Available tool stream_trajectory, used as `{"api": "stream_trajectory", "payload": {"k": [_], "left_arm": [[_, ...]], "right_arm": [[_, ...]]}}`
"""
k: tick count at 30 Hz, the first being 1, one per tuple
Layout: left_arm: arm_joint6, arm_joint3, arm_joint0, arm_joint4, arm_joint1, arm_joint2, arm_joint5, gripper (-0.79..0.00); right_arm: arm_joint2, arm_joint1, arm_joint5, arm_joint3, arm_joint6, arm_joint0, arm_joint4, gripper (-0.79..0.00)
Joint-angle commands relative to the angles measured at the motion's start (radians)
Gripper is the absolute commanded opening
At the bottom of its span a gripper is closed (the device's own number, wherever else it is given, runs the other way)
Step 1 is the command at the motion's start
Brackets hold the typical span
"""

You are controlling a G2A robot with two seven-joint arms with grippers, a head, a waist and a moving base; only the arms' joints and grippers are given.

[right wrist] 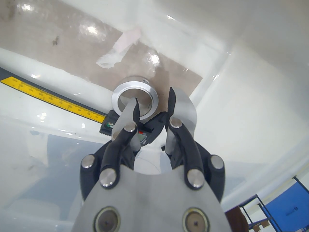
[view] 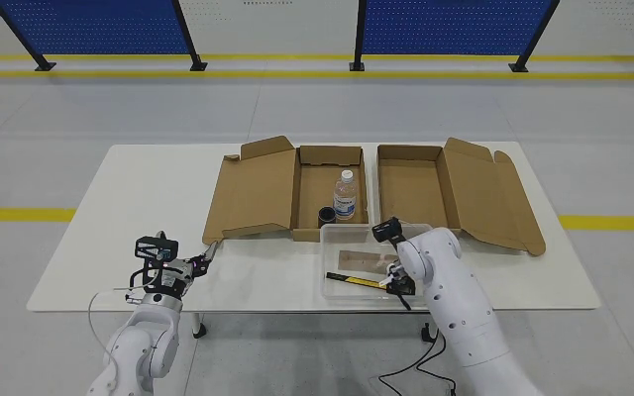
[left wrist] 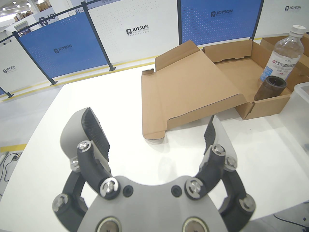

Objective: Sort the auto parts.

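Your right claw (right wrist: 153,96) sits apart, astride the silver aluminium ring's (right wrist: 135,81) wall. That thin bite may slip, or snag the yellow-scaled caliper (right wrist: 53,100).

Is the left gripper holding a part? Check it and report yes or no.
No, the left gripper hangs open above the white table, with nothing between its fingers.

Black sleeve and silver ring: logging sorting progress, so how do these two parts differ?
The black sleeve is dark and tall; the silver ring is bright and flat. The sleeve stands in a cardboard box beside a bottle; the ring lies in the clear bin, its wall between the fingers of the right hand. Both are round and hollow.
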Motion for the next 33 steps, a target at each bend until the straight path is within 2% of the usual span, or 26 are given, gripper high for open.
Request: {"api": "stream_trajectory", "payload": {"k": [1,10,12,13,14,19,24,28,33], "left_arm": [[0.0,0.0,0.0,0.0,0.0,0.0,0.0,0.0],[0.0,0.0,0.0,0.0,0.0,0.0,0.0,0.0],[0.0,0.0,0.0,0.0,0.0,0.0,0.0,0.0],[0.0,0.0,0.0,0.0,0.0,0.0,0.0,0.0],[0.0,0.0,0.0,0.0,0.0,0.0,0.0,0.0],[0.0,0.0,0.0,0.0,0.0,0.0,0.0,0.0],[0.0,0.0,0.0,0.0,0.0,0.0,0.0,0.0],[0.0,0.0,0.0,0.0,0.0,0.0,0.0,0.0],[0.0,0.0,0.0,0.0,0.0,0.0,0.0,0.0]], "right_arm": [[0.001,0.001,-0.001,0.004,0.001,0.002,-0.001,-0.536],[-0.015,-0.001,-0.005,0.053,-0.012,0.021,0.001,-0.619],[-0.019,-0.003,-0.004,0.06,-0.014,0.025,0.005,-0.693],[-0.021,-0.003,-0.003,0.063,-0.016,0.028,0.007,-0.77],[-0.023,-0.003,-0.003,0.065,-0.018,0.029,0.007,-0.785],[-0.025,-0.004,-0.003,0.058,-0.025,0.037,0.014,-0.785],[-0.008,-0.004,0.013,-0.033,-0.032,0.021,0.065,-0.785],[0.02,-0.002,0.025,-0.14,-0.047,-0.011,0.138,-0.785],[0.075,-0.003,0.055,-0.266,-0.106,-0.061,0.333,-0.785]]}}
